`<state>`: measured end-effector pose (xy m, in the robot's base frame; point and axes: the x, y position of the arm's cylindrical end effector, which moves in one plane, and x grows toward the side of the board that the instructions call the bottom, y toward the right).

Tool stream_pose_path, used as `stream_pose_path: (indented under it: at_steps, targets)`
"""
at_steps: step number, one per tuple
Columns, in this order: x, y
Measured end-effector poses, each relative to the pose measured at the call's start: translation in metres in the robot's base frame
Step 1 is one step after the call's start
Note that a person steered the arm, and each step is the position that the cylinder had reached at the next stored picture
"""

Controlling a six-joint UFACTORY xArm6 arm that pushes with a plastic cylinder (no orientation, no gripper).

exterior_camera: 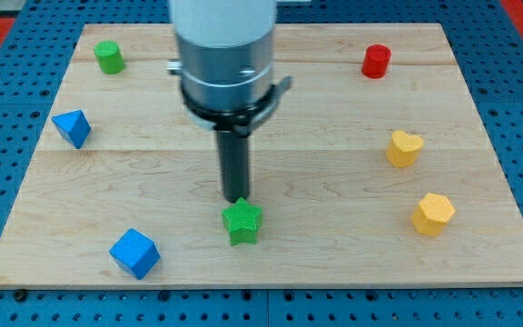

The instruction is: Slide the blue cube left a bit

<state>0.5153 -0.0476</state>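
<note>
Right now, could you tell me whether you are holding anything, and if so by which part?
Nothing is held. My tip sits at the top edge of the green star, far from the blue cube.

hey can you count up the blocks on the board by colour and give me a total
Blue: 2, the blue cube and the blue triangular block
Green: 2, the green star and the green cylinder
Yellow: 2, the yellow heart-like block and the yellow hexagonal block
Red: 1, the red cylinder
Total: 7
My tip sits just above the green star.
</note>
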Motion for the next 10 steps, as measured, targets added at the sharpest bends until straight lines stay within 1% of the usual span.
stream_pose_path:
  at_steps: [1, 2, 4, 5, 6, 7, 8, 10]
  targets:
    - [0.0, -0.014]
    - [0.011, -0.014]
    - [0.071, -0.05]
    - [0.087, -0.035]
    - [0.091, -0.046]
    - [0.096, -0.079]
    - [0.09, -0.107]
    - [0.063, -0.118]
